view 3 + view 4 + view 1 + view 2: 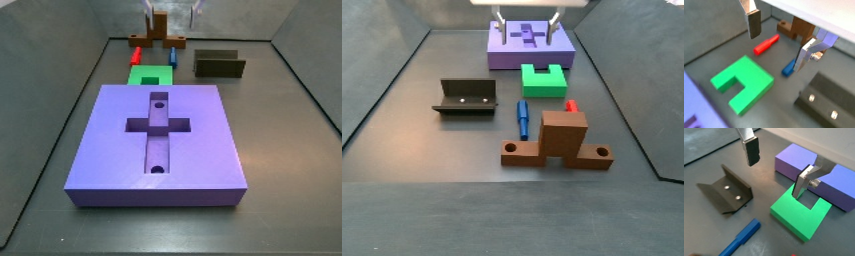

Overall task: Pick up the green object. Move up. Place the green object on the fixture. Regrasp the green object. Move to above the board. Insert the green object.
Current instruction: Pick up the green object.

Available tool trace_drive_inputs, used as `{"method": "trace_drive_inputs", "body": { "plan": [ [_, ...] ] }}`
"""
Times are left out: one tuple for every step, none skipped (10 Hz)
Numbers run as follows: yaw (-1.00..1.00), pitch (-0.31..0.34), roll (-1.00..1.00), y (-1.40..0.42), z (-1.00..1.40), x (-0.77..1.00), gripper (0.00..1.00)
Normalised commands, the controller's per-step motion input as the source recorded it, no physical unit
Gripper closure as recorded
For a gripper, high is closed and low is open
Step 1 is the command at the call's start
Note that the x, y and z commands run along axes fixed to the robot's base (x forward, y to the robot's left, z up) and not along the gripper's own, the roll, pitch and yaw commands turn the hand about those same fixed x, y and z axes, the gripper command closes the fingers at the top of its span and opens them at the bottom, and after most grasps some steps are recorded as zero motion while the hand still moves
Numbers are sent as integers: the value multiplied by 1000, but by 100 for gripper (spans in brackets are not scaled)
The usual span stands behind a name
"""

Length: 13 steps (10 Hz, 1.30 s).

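Jaws spread wide and empty, the gripper (777, 170) should descend squarely over the green object (797, 213) on the desk (711, 158), fingers straddling its flat sides.

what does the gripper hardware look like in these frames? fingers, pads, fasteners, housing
Two-finger gripper: flat silver plate fingers, a dark rectangular pad on the inner face of one. In both wrist views the other finger carries a small silver bolt or bracket at its side. A white housing edge shows in a wrist view. No cables or markings visible. Side views show the fingers only faintly.
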Motion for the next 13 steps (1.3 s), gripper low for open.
{"method": "trace_drive_inputs", "body": {
  "plan": [
    [-137,-117,-106,-540,-614,257,0],
    [-143,-109,-133,-389,-671,303,0],
    [-103,-100,-133,-371,-677,334,0],
    [0,-79,-80,-377,-680,214,0],
    [54,-1,0,-494,-586,69,0],
    [271,0,30,-414,-383,-9,0],
    [0,0,0,0,0,-29,0],
    [0,0,0,0,-129,-166,0],
    [-9,1,0,0,-114,-357,0],
    [0,4,0,0,-103,-357,0],
    [-3,0,0,-11,-140,-237,0],
    [0,-3,-76,-17,-223,20,0],
    [0,0,-59,-49,-254,114,0]
  ]
}}
